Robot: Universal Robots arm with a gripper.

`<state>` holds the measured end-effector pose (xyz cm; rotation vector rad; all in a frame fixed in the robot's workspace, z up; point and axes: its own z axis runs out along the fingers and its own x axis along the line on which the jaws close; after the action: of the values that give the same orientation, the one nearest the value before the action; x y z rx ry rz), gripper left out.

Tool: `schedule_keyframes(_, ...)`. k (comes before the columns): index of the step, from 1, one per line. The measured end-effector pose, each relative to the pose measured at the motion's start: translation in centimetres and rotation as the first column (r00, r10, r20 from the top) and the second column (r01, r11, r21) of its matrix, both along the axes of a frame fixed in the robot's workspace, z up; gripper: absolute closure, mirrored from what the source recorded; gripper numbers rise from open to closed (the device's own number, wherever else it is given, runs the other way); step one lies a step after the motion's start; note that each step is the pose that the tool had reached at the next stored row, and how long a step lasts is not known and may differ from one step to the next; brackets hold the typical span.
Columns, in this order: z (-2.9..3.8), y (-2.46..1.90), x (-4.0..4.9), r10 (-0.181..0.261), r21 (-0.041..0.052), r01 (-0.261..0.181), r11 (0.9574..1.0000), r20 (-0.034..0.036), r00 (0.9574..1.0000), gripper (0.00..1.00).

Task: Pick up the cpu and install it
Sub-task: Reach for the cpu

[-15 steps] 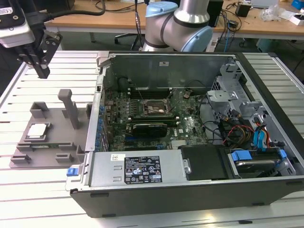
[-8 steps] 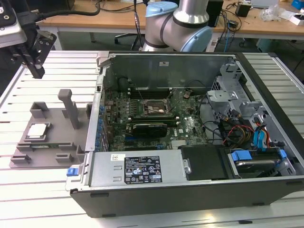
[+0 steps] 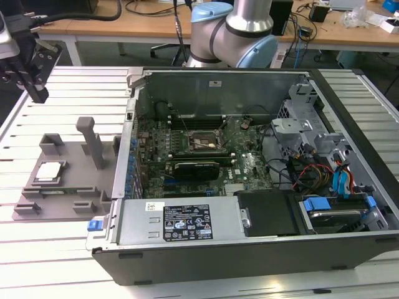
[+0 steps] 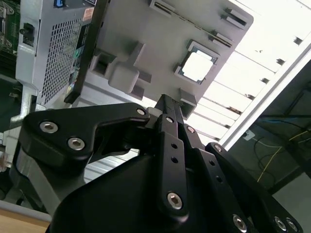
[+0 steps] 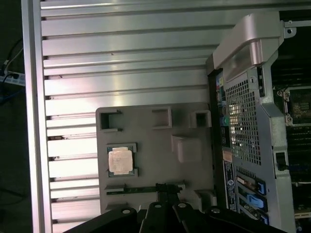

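While the cpu lies flat in its pocket on the grey fixture tray, just beside the open computer case, the gripper hangs well apart from it, fingers pressed together, holding nothing.

End effector cut by exterior view's left edge; arm by top.

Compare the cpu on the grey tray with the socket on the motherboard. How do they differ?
The cpu shows a pale silver-grey top; the socket is a dark frame. The cpu lies on the grey tray outside the computer case, at the exterior view's left; the socket sits inside the case on the motherboard. Both are roughly square and lie flat.
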<state>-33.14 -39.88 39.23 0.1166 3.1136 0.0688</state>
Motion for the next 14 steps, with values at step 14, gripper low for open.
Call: schedule_keyframes(14, -0.04, 0.00, -3.20, 0.000, 0.0000, 0.000, 1.0000, 0.0000, 1.0000, 0.89)
